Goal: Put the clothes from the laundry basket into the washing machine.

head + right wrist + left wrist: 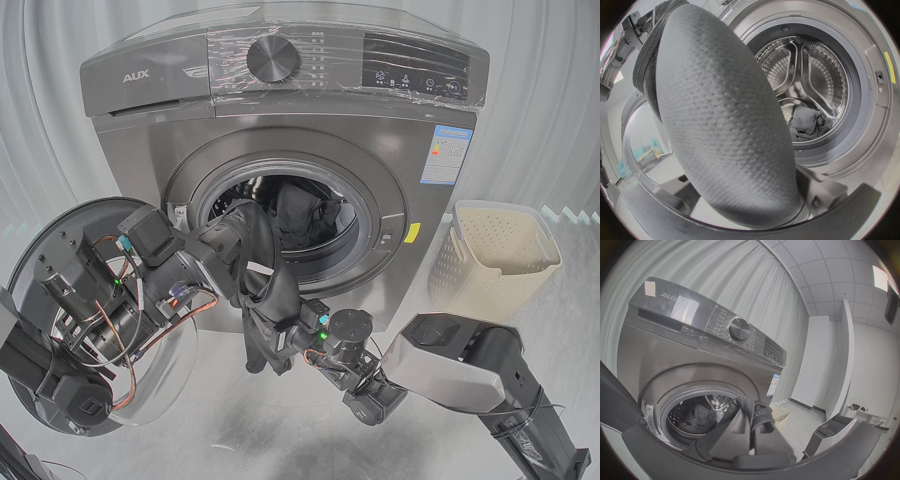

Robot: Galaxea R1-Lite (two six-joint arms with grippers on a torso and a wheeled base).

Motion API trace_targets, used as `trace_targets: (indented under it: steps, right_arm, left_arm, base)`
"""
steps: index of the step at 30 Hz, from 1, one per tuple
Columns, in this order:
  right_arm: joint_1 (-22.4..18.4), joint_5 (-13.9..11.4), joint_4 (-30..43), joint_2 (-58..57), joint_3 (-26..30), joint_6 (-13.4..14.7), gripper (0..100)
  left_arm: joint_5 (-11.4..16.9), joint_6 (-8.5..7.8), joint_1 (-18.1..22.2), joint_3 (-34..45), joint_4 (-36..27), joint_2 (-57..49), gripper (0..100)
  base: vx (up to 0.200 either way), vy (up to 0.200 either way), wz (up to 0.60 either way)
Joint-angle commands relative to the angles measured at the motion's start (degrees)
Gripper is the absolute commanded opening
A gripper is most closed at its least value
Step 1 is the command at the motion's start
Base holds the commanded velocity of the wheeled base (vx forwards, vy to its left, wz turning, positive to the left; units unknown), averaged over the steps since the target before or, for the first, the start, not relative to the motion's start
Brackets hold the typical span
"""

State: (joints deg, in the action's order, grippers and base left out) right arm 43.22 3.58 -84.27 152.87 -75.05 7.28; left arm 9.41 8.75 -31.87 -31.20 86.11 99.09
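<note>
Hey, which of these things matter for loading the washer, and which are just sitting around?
Job: dark garment held by left gripper, washing machine, its open door, clothes in the drum, laundry basket.
Lying about: curtain, energy label.

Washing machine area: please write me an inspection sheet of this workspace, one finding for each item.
Surface: grey floor; the washer stands on it.
Job's things: washer door open; dark clothes in the drum; black garment hanging at the opening; basket right of the washer, no clothes seen inside.
Clutter: nothing seen.
Grippers: left gripper shut on the garment; right gripper lower, covered by the garment's hanging end.
Cables: orange-sleeved cables on the left arm.
Surroundings: grey curtain behind the washer.
</note>
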Motion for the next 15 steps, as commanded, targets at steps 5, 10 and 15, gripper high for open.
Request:
trace_targets:
  steps: [5,10,15]
  right_arm:
    - [-0.5,0.02,-0.45,-4.51,2.97,0.63,0]
    - [-1.2,0.11,-0.45,-10.49,9.83,0.81,0]
    - [-2.52,2.92,-0.37,-15.41,17.21,1.07,0]
  left_arm:
    - [-0.09,0.04,1.1,0.35,-0.33,0.41,0]
    - [-0.18,-0.14,3.48,0.87,-0.86,1.02,0]
    - [-0.01,-0.75,6.2,2.46,-1.74,3.13,0]
  base:
    - [0.0,0.0,0.0]
    - [0.0,0.0,0.0]
    - [0.0,0.0,0.0]
